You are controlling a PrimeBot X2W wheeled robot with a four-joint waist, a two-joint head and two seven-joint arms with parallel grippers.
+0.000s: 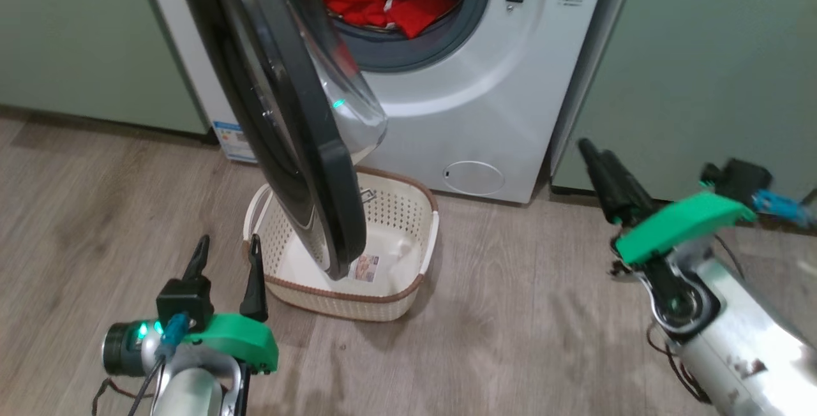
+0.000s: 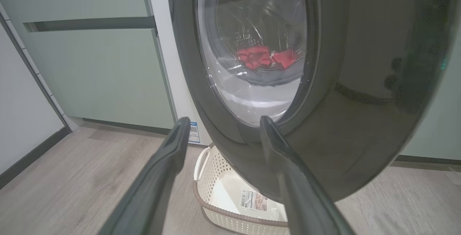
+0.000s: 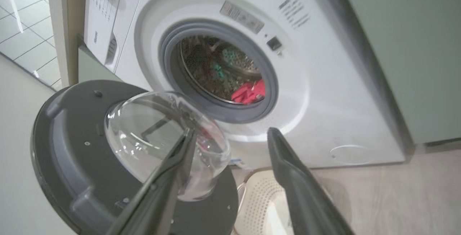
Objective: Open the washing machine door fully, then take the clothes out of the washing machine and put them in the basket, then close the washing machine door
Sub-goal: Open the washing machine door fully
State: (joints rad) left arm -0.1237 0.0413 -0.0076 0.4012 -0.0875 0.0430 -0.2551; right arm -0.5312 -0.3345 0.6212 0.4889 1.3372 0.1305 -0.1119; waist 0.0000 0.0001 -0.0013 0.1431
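Note:
The washing machine (image 1: 485, 103) stands with its door (image 1: 300, 167) swung partway out, black rim edge-on and glass bowl facing the drum. Red clothes (image 1: 376, 4) lie at the front of the drum, and the right wrist view shows them too (image 3: 248, 92). The cream basket (image 1: 344, 301) sits on the floor under the door's lower edge, holding nothing but its paper label. My left gripper (image 1: 228, 244) is open, low at the left, just short of the door's outer face (image 2: 360, 119). My right gripper (image 1: 600, 154) hangs open at the right, its fingers spread in its wrist view (image 3: 232, 133) and apart from the door.
Pale green cabinets flank the washer on the left (image 1: 83, 39) and the right (image 1: 702, 52). Wood-look floor (image 1: 523, 314) spreads between my arms. A round service flap (image 1: 473, 178) and a blue label (image 1: 233, 141) sit low on the machine.

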